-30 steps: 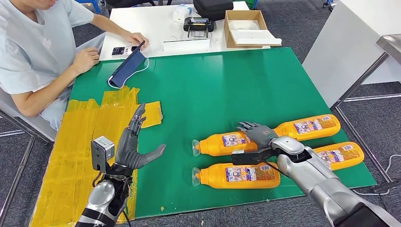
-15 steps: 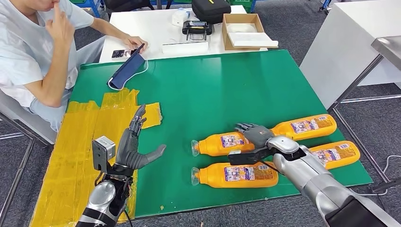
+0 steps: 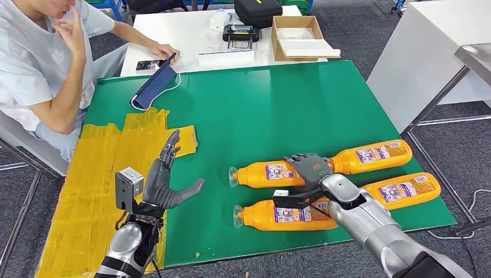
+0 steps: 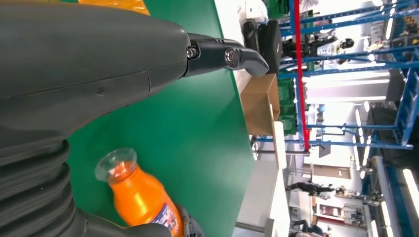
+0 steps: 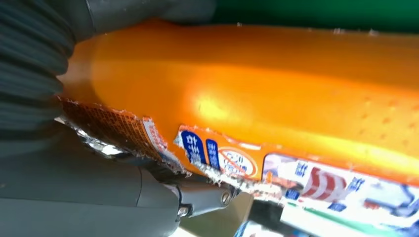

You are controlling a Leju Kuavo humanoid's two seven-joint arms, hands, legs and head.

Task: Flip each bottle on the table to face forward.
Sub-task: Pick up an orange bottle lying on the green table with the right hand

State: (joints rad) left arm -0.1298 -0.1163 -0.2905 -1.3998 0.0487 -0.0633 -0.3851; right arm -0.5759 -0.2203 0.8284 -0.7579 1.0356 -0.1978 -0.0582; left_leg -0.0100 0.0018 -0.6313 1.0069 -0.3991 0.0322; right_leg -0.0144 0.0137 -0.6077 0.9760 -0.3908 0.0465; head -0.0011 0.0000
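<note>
Four orange juice bottles lie on their sides on the green mat (image 3: pixel 260 110), caps pointing left. My right hand (image 3: pixel 312 168) lies over the base end of the far-left bottle (image 3: pixel 263 174) and grips it; up close its torn blue-and-white label (image 5: pixel 232 163) sits against my fingers (image 5: pixel 99 197). Below it lies the near-left bottle (image 3: pixel 272 214), partly hidden by my right forearm. Two more bottles rest to the right, one farther (image 3: pixel 373 155) and one nearer (image 3: pixel 405 190). My left hand (image 3: pixel 165 182) is raised and open over the yellow tape, well left of the bottles; a bottle neck (image 4: pixel 141 197) shows beyond it.
A person (image 3: pixel 40 63) sits at the mat's far left corner, beside a blue pouch (image 3: pixel 153 87). Yellow tape (image 3: pixel 98 179) covers the left side. Behind stands a white table (image 3: pixel 191 35) with a cardboard box (image 3: pixel 298 37) and a black device (image 3: pixel 240 32). The mat's front edge is close.
My right hand has shifted slightly left with the far-left bottle, whose cap end now lies farther left. The person has raised a hand to the face. My left hand stays put.
</note>
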